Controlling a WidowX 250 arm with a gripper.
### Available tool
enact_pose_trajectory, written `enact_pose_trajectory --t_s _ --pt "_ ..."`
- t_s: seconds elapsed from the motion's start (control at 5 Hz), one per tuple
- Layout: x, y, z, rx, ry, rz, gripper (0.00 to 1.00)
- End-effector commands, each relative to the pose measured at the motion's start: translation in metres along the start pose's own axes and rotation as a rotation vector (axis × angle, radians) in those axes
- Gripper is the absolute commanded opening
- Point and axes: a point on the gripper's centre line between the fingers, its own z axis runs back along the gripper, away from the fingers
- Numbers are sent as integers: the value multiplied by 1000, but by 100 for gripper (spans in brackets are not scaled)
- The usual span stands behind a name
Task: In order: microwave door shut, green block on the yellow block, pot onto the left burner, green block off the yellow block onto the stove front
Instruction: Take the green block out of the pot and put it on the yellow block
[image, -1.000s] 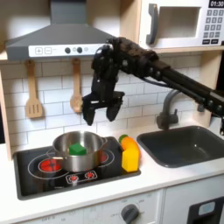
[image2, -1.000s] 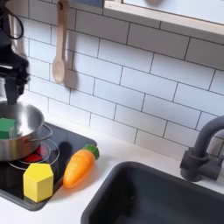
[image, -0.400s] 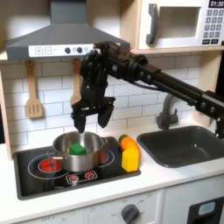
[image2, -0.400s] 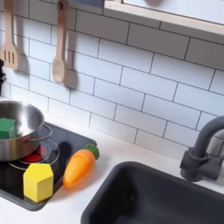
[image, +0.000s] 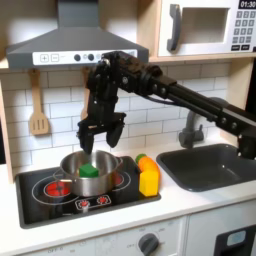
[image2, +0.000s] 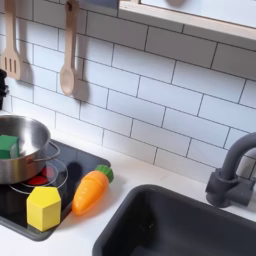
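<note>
Judging by the closed microwave door (image: 205, 28), the first step is done. The green block (image: 89, 171) lies in the pot (image: 88, 167), the yellow block (image: 150, 183) outside it. The gripper (image: 101, 140) is held above the pot, jaws spread and empty. Block lifting, stacking and pot sliding remain.
</note>
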Motion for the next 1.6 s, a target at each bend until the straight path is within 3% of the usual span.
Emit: enact_pose_trajectory --t_s 0.0,0.4,0.6,0.8,1.0,1.4 --pt "1 3 -6 32 1 17 100" --pt "4 4 -15 41 -5 38 100" --pt "8 0 -26 41 -16 31 100" --pt "7 -10 -40 18 -15 -3 100" --pt "11 -11 -48 25 -12 -8 100" --pt "21 -17 -71 23 35 44 100"
